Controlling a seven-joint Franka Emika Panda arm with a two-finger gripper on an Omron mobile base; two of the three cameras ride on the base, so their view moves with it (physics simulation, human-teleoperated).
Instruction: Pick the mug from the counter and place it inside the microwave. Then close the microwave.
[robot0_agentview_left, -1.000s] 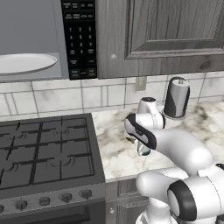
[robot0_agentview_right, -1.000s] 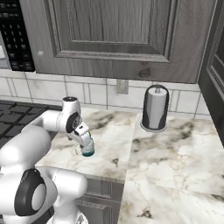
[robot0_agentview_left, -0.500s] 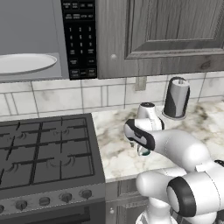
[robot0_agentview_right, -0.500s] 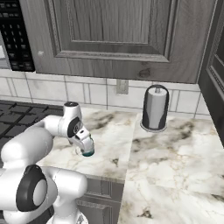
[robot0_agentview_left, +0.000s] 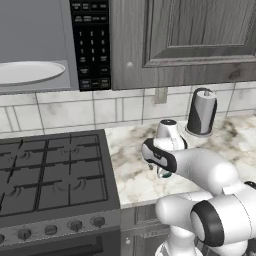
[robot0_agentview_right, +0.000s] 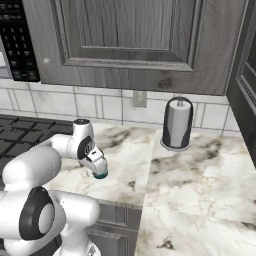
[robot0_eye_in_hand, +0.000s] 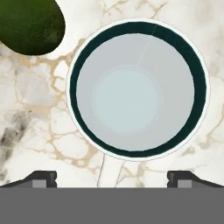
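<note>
The veined marble counter (robot0_agentview_right: 200, 175) is being flanked by a gas stove (robot0_agentview_left: 50, 175). The mug (robot0_eye_in_hand: 138, 89) is being stood on it, directly beneath the gripper (robot0_eye_in_hand: 111, 178), whose fingers are being held apart.

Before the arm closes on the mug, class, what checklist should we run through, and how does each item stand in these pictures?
1. Gripper above the mug, looking straight into it: ok.
2. Fingertips spread apart: ok.
3. Mug centred between the tips: not ok, it sits off to one side in the hand view.
4. Dark green round object apart from the mug rim: ok.
5. Microwave open, plate bare: ok.
6. Height above the counter: low, fingertips at about the mug's rim.
</note>
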